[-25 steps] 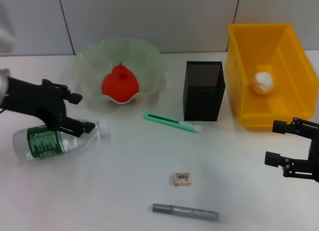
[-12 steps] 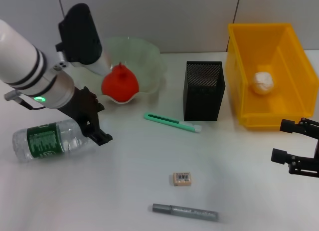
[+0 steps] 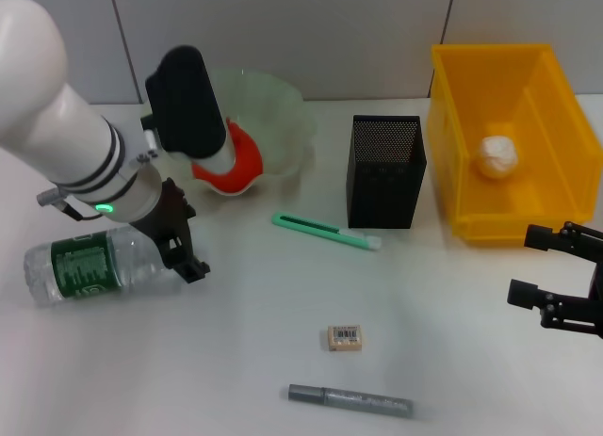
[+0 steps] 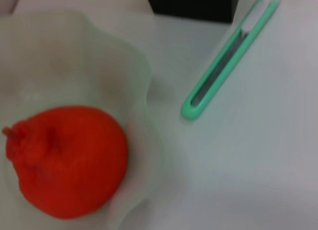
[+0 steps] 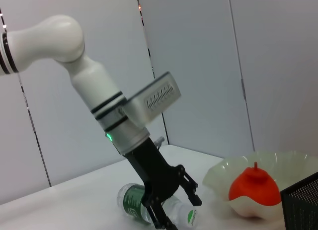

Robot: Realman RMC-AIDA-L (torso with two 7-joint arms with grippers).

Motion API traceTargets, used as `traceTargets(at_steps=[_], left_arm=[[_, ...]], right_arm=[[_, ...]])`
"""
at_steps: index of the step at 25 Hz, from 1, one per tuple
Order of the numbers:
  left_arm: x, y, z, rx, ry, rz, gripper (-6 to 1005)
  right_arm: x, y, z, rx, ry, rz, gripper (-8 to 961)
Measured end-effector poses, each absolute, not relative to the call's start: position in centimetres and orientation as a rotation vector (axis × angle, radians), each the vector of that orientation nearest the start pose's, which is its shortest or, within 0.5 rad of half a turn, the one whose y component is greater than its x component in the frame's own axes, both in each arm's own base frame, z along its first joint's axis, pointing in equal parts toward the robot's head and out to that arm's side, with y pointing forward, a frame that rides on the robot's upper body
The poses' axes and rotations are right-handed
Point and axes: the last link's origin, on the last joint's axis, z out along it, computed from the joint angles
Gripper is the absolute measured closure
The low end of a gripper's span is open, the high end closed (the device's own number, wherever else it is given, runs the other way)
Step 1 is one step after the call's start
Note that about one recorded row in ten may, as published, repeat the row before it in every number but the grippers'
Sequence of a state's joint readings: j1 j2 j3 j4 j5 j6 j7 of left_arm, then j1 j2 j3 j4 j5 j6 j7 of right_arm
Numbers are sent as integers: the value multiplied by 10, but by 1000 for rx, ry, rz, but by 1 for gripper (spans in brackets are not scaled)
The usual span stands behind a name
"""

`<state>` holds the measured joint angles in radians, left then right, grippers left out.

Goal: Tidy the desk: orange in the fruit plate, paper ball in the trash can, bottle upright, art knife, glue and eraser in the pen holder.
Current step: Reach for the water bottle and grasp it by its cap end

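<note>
Left gripper [image 3: 184,252] is hemmed between bottle [image 3: 94,264] and fruit plate [image 3: 283,125].

Clear bottle [image 3: 89,266] with a green label is lying flat at 9 o'clock. Orange [image 3: 236,163] sits in the frosted fruit plate [image 3: 283,116] at 11, paper ball [image 3: 497,155] in the yellow bin [image 3: 556,88] at 2. Green art knife [image 3: 326,231], eraser [image 3: 345,337], grey glue [image 3: 350,399] lie loose around 6.

Robot body: white arms, black claws.
L arm [image 3: 66,135] white w/ black bands, green LED, black wrist box; R claw [image 3: 563,290] all black.

Orange [image 3: 247,158] half hidden behind left arm
</note>
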<state>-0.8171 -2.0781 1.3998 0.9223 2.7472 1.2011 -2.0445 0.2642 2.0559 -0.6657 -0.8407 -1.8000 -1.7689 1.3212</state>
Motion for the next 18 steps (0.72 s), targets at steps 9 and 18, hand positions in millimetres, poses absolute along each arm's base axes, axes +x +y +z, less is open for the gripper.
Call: traceTargets(at_steps=[9,18], left_arm=[[-201,414,-38,-2635,-151,798,198],[-199,412,-44,-2633,-109,823,201]], right_arm=[[297,266,56,-2575,535,869,113],[297,266,57,-2568,533,874,113]])
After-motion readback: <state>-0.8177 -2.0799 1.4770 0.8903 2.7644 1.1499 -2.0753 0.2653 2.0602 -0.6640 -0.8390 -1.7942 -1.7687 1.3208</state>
